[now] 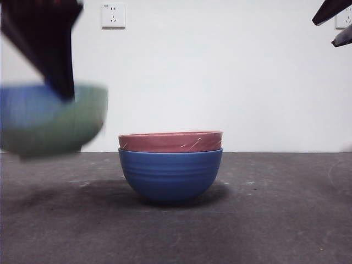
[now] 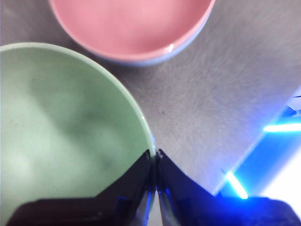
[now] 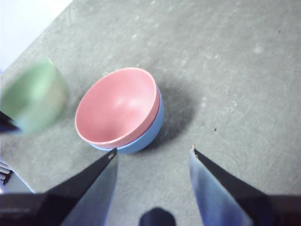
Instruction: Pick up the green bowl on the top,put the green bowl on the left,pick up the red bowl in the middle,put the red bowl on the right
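Note:
My left gripper (image 2: 154, 154) is shut on the rim of the green bowl (image 2: 61, 132) and holds it in the air. In the front view the green bowl (image 1: 52, 118) is blurred at the far left, above the table, under the dark arm (image 1: 47, 41). The red bowl (image 1: 170, 141) sits nested in the blue bowl (image 1: 170, 176) at the table's middle. It also shows in the left wrist view (image 2: 131, 26) and the right wrist view (image 3: 117, 106). My right gripper (image 3: 153, 153) is open and empty, high to the right of the stack; its tip shows at the top right (image 1: 335, 22).
The dark grey table (image 1: 275, 220) stretches to both sides of the stack. A white wall with a socket (image 1: 113, 15) stands behind. The table's edge shows in the right wrist view (image 3: 33, 35).

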You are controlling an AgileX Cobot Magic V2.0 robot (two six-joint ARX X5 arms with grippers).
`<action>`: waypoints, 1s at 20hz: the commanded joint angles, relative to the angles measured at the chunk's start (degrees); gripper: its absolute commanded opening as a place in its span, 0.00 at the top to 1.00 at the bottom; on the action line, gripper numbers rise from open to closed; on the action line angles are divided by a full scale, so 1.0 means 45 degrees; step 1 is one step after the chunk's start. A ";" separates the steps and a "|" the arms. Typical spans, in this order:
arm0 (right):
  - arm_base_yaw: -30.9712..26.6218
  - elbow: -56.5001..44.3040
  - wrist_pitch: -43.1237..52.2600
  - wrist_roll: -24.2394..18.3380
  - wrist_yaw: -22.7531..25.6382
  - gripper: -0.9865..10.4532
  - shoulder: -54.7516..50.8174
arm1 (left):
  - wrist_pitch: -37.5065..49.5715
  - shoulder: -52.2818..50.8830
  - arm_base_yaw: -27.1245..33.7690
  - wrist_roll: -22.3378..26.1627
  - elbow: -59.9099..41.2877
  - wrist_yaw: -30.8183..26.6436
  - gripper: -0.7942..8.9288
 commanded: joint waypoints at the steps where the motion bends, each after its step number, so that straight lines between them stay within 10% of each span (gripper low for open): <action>1: 0.0039 0.0034 0.0068 0.0087 0.0000 0.70 0.0039 | 0.1880 -0.0019 -0.0024 -0.0437 -0.1535 -0.0058 0.93; 12: 0.0039 0.0034 0.0068 0.0180 -0.0034 0.69 0.0092 | 0.3483 0.0962 -0.0024 -0.0355 -0.2856 0.0092 0.92; 16: 0.0398 0.0039 0.0194 0.0175 -0.0019 0.62 0.0117 | 0.2812 0.0835 -0.0019 -0.0709 -0.2676 -0.0136 0.46; 20: 0.1933 0.0641 0.0350 0.0112 0.1302 0.61 0.0894 | 0.1481 0.0180 -0.0024 -0.1486 -0.1345 -0.0228 0.47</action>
